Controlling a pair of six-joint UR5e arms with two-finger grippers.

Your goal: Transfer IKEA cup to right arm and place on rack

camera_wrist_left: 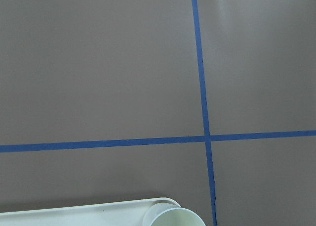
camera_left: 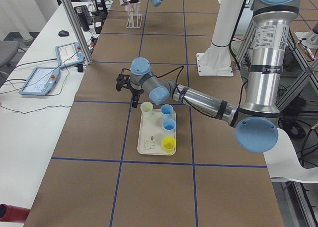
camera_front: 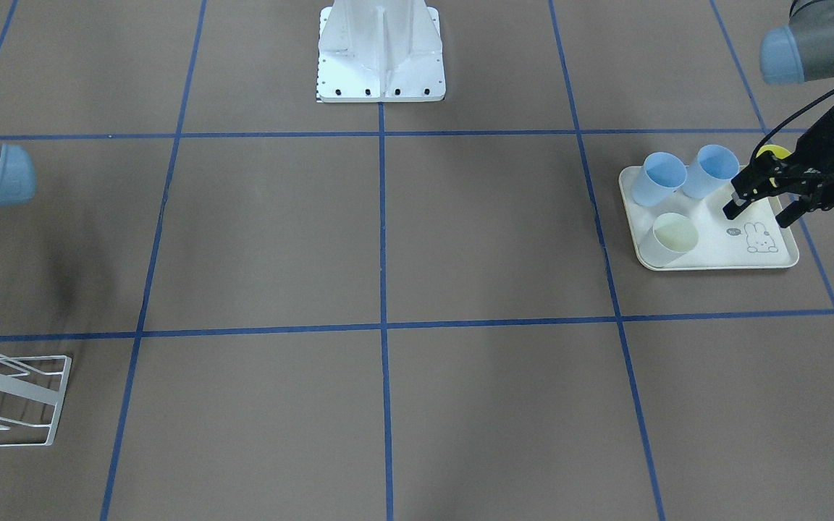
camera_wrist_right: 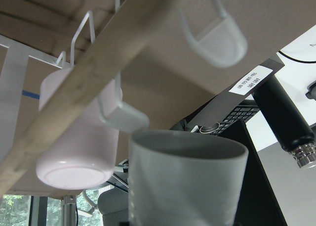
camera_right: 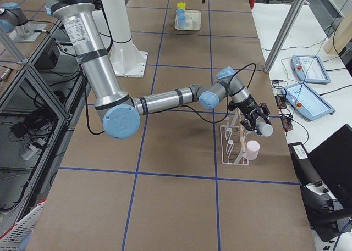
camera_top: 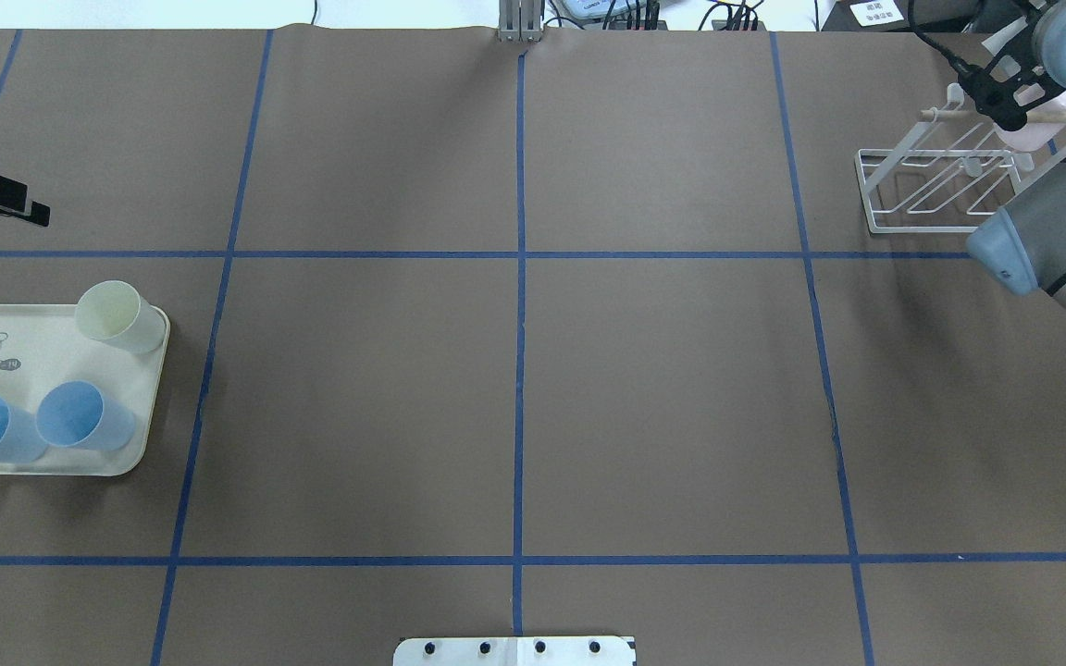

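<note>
Two claws show. The right claw [camera_right: 257, 122] is clamped round a pale grey cup [camera_wrist_right: 187, 181], just beside the rack's [camera_right: 230, 152] wooden dowel [camera_wrist_right: 98, 72] at the worktop's [camera_top: 514, 388] far right corner; a pink cup [camera_wrist_right: 79, 152] sits on a prong. The left claw [camera_front: 757, 215] hangs wide open and empty over the tray [camera_front: 714, 255], near two blue cups [camera_front: 659, 179].

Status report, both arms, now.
Left gripper open, empty, above tray. Right gripper shut on grey cup at rack, not yet hung. Pink cup already on rack beside it.
</note>
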